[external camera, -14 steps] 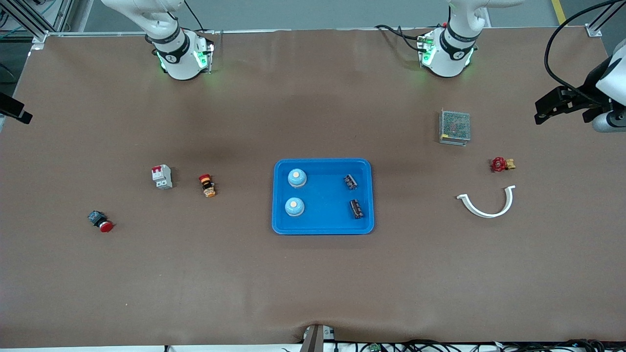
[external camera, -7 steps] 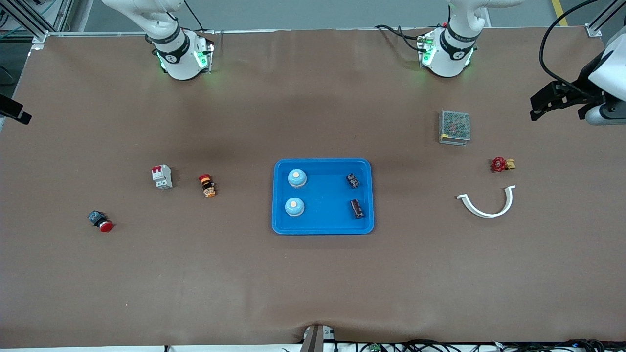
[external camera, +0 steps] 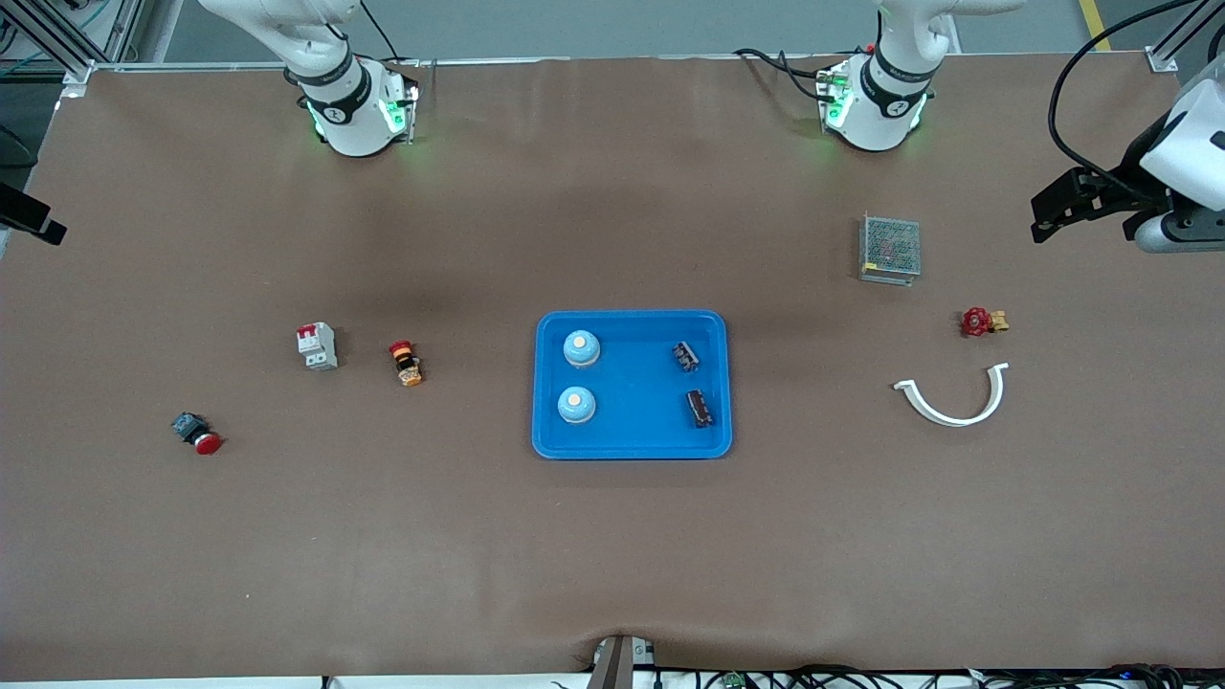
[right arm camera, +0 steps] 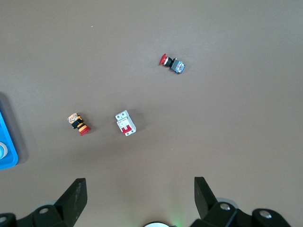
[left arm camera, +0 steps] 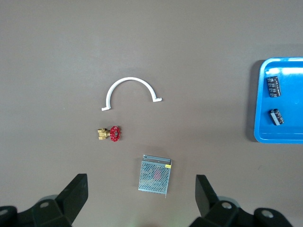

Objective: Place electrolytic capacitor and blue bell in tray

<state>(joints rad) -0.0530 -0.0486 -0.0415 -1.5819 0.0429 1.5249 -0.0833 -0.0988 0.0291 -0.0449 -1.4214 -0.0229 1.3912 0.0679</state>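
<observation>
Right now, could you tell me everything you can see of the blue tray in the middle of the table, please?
The tray is a shallow, bright-blue rectangle with rounded corners and a raised rim; it looks like plastic. It lies flat on the brown table. Inside, two blue bells stand toward the right arm's end, and two dark capacitors lie toward the left arm's end. Nothing else touches it; neither gripper is near.

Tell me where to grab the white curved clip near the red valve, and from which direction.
Grip the white curved clip at the middle of its arc, coming straight down from above with one finger inside the curve and one outside. It lies flat on the table as a thin half ring, so the narrow band probably fits between open fingers there, while the small hooked ends look less steady.
</observation>
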